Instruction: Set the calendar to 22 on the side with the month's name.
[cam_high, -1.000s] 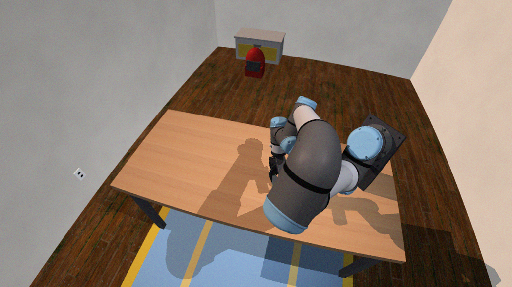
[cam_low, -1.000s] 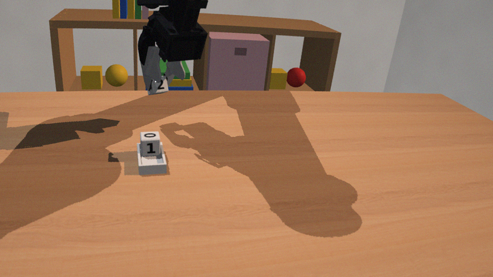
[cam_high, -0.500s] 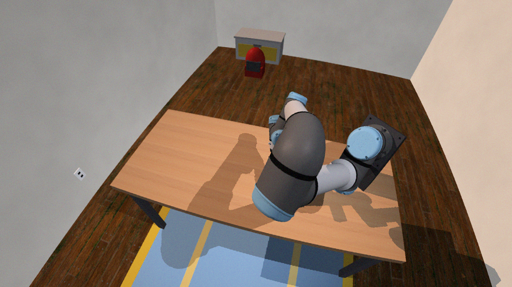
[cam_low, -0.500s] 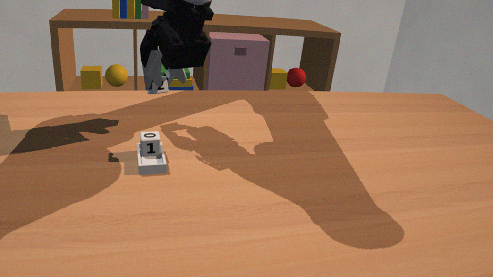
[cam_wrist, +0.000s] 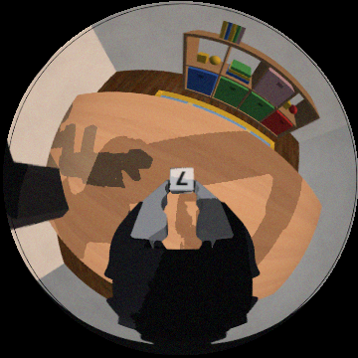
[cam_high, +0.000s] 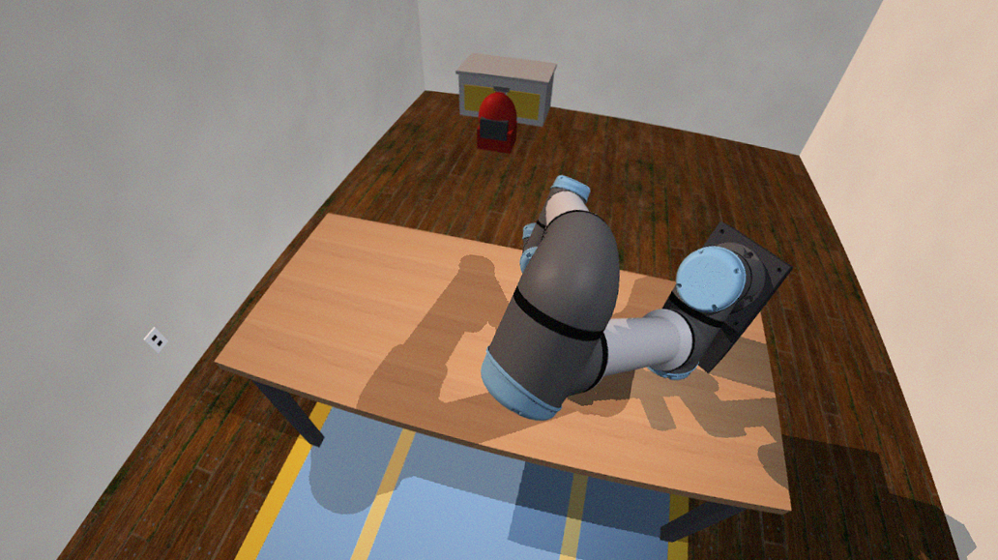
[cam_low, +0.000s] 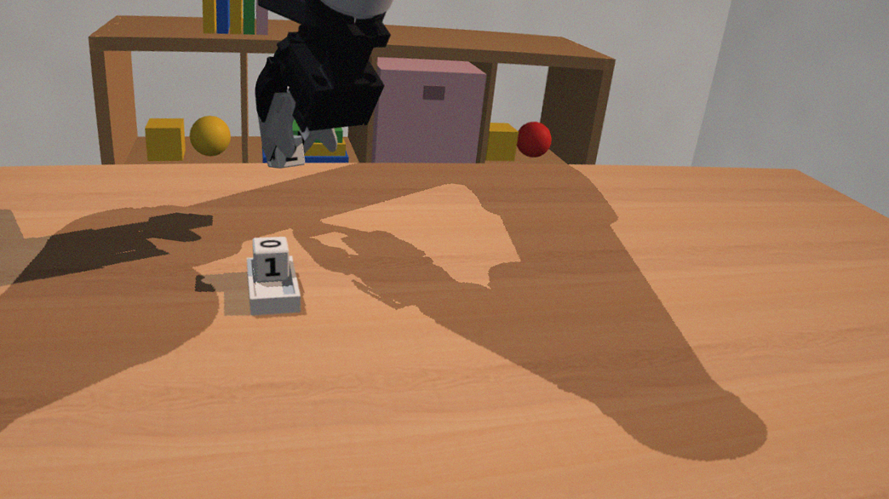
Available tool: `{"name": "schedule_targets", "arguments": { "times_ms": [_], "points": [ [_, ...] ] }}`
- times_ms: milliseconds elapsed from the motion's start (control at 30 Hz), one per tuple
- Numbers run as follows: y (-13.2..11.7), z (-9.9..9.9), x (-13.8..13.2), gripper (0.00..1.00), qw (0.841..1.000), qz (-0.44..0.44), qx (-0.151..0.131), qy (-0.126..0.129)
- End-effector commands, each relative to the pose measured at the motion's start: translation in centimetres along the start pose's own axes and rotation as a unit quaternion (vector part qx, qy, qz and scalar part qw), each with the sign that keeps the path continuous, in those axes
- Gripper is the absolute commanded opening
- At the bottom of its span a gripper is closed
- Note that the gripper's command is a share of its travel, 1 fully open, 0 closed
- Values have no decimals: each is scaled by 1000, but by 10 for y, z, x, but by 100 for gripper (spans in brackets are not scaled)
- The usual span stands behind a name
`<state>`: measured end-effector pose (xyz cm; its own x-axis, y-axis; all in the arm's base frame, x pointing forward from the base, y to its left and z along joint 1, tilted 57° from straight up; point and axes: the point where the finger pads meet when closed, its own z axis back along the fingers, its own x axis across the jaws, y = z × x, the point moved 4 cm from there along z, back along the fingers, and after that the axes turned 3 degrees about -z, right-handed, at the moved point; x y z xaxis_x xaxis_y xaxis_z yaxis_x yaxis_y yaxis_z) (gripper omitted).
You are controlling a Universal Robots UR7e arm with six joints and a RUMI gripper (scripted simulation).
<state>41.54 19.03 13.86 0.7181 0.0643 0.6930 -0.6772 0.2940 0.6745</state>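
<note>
The gripper is shut on a white number cube at its fingertips, in the air beyond the tray in the exterior view. The cube is tilted there, its digit partly hidden by a finger. In the wrist view its visible face bears a digit that looks like a 7. The small white tray stands on the table. A second cube sits in its far part, with an upright 1 facing the camera and a 0 on top. The near part is empty. No month's name is visible. The top view hides gripper, cubes and tray behind the arm.
The arm reaches over the wooden table. A shelf with books, boxes and balls stands beyond the table. A red backpack is on the floor farther off.
</note>
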Motion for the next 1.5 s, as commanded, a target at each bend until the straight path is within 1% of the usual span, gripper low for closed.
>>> {"name": "schedule_targets", "arguments": {
  "times_ms": [0,200,367,500,667,733,967,1100,1233,1467],
  "points": [
    [0,0,0,11,1000,0,1,0],
    [0,0,0,11,1000,0,2,0],
    [-2,0,0,11,1000,0,12,2],
    [-4,0,-1,11,1000,0,28,5],
    [-7,-1,-1,11,998,0,56,9],
    [-7,-1,-1,11,998,0,56,9],
    [-10,-1,0,11,995,0,99,10],
    [-12,-1,0,11,993,0,117,8],
    [-13,-1,1,11,992,0,128,7],
    [-13,-1,1,11,991,0,132,6]
  ]
}}
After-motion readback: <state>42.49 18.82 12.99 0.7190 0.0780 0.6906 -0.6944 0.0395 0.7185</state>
